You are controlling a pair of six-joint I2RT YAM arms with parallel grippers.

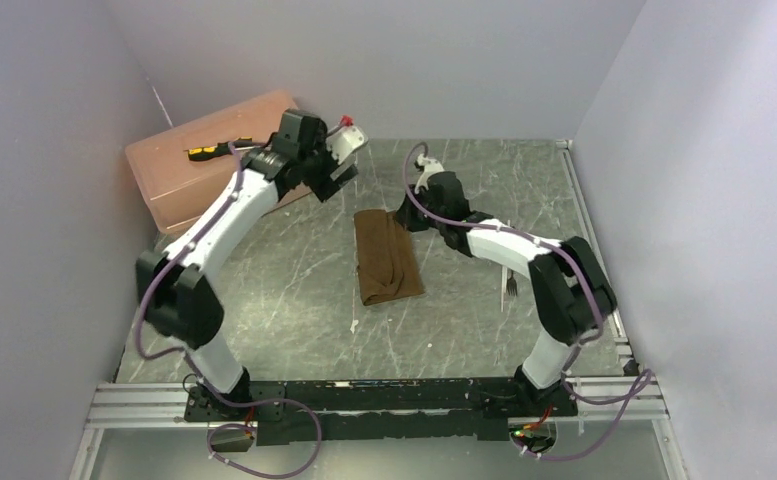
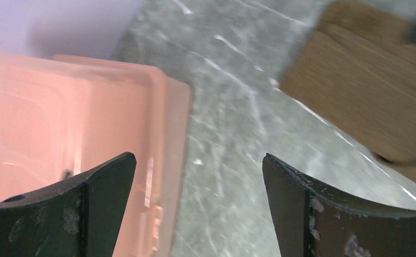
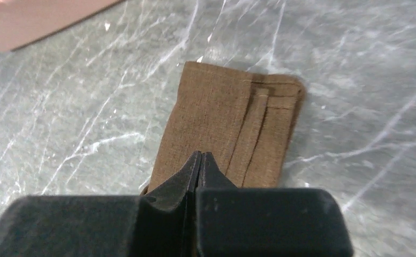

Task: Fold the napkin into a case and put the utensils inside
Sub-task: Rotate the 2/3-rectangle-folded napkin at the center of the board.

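Observation:
The brown napkin (image 1: 388, 258) lies on the table as a narrow folded oblong, with lengthwise folds showing in the right wrist view (image 3: 221, 112). My right gripper (image 1: 405, 216) is at its far end, low over the cloth; its jaws are pressed together (image 3: 201, 155) with nothing visibly between them. My left gripper (image 1: 336, 178) is open and empty, raised beside the pink box; in its wrist view (image 2: 199, 160) the napkin (image 2: 366, 91) is at upper right. One silvery fork (image 1: 511, 285) lies by the right arm, partly hidden. Another slim utensil, like a knife, shows just left of it.
A pink box (image 1: 179, 175) stands at the back left with a yellow-and-black screwdriver (image 1: 210, 150) on its lid; its edge shows in the left wrist view (image 2: 157, 134). A small white scrap (image 1: 353, 325) lies near the napkin. Walls enclose three sides.

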